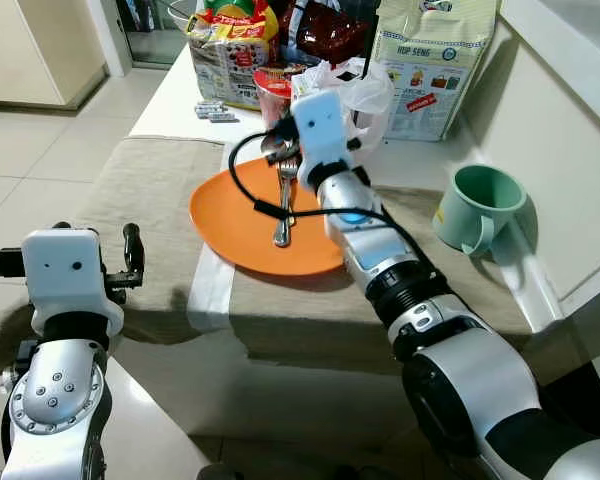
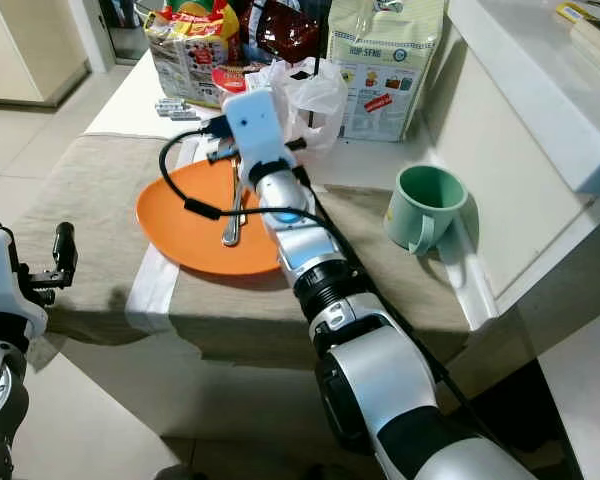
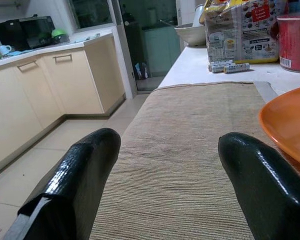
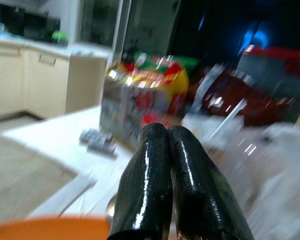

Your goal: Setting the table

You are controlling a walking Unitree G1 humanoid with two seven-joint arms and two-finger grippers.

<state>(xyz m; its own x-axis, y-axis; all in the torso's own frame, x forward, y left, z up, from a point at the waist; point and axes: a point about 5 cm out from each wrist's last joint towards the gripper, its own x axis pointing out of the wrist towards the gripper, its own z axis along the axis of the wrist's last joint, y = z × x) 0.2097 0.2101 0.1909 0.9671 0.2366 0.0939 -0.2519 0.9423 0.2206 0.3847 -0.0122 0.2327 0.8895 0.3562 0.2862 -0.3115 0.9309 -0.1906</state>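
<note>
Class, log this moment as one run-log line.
right gripper: shut, over orange plate | fork: on plate | left gripper: open, idle | green mug: right of plate

pale tiled floor (image 1: 40, 150), cream cabinets (image 3: 35, 90) under a counter, a white wall (image 1: 560, 160) beside the table, a dark doorway (image 3: 140, 40) behind.

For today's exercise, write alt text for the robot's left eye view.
The right gripper hovers above an orange plate holding cutlery on a beige table runner. A green mug stands to the right, snack packets behind; the left gripper idles at the table edge.
</note>
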